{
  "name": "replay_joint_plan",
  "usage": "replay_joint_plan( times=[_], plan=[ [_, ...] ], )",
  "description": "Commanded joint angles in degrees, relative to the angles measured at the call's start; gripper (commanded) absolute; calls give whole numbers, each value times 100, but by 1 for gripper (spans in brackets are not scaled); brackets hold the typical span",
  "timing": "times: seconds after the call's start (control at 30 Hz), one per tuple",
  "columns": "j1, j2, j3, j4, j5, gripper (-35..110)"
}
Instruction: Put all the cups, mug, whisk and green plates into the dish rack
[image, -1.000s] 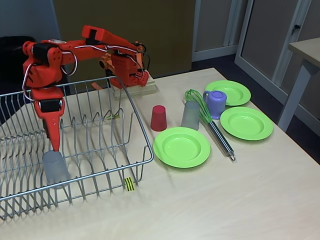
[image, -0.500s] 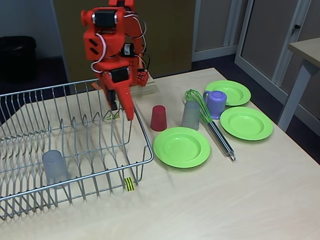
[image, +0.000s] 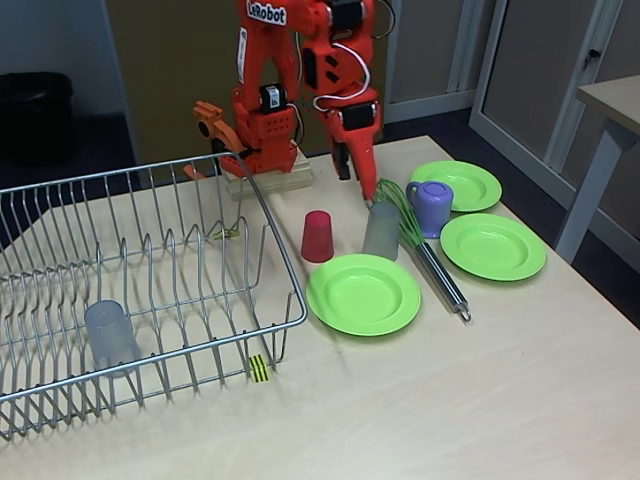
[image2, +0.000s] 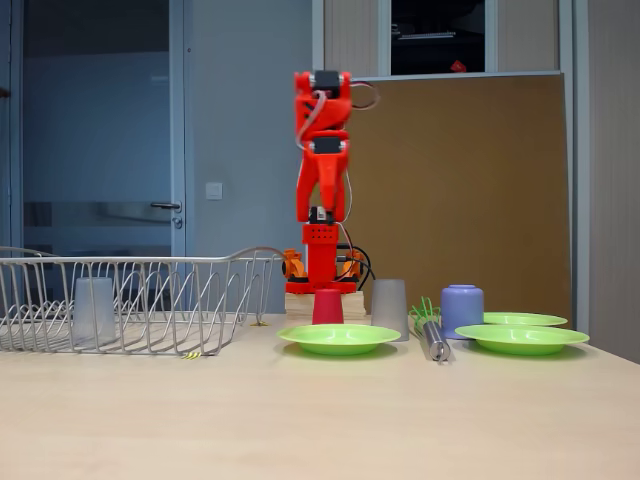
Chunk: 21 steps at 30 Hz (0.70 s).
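A: Where is the orange gripper (image: 366, 187) sitting?

B: It is hanging point-down above the table, well above and to the left of the upside-down grey tumbler (image: 381, 230) beside the whisk (image: 418, 240). The fingers are apart; nothing is showing between them.

A: And the dish rack (image: 285, 262)?

B: It is standing on the left of the pale table (image: 480, 380), with a second grey tumbler (image: 110, 335) standing inside it near the front-left. The yellow-and-black tag (image: 259, 368) is showing on the table at its front right corner.

A: What is lying outside the rack?

B: The red tumbler (image: 317, 236) is sitting upside down just left of the grey one. The nearest green plate (image: 363, 293) is lying in front of both. The whisk is lying with its green wires toward the arm and its silver handle toward the front. The lilac mug (image: 432, 207) is touching the rim of the far green plate (image: 470, 184), and the third green plate (image: 493, 245) is lying to the right of the whisk.
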Motion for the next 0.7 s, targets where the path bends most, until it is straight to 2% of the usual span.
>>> replay_joint_plan(
  times=[0.0,0.17,0.33,0.5,0.67],
  plan=[
    [-1055,369,316,-404,1802,34],
    [-2241,290,562,-932,4210,35],
    [-3190,-132,589,-1318,5985,36],
    [-3753,-536,703,-2188,7251,38],
    [-4034,-1011,712,-3138,8068,41]
  ],
)
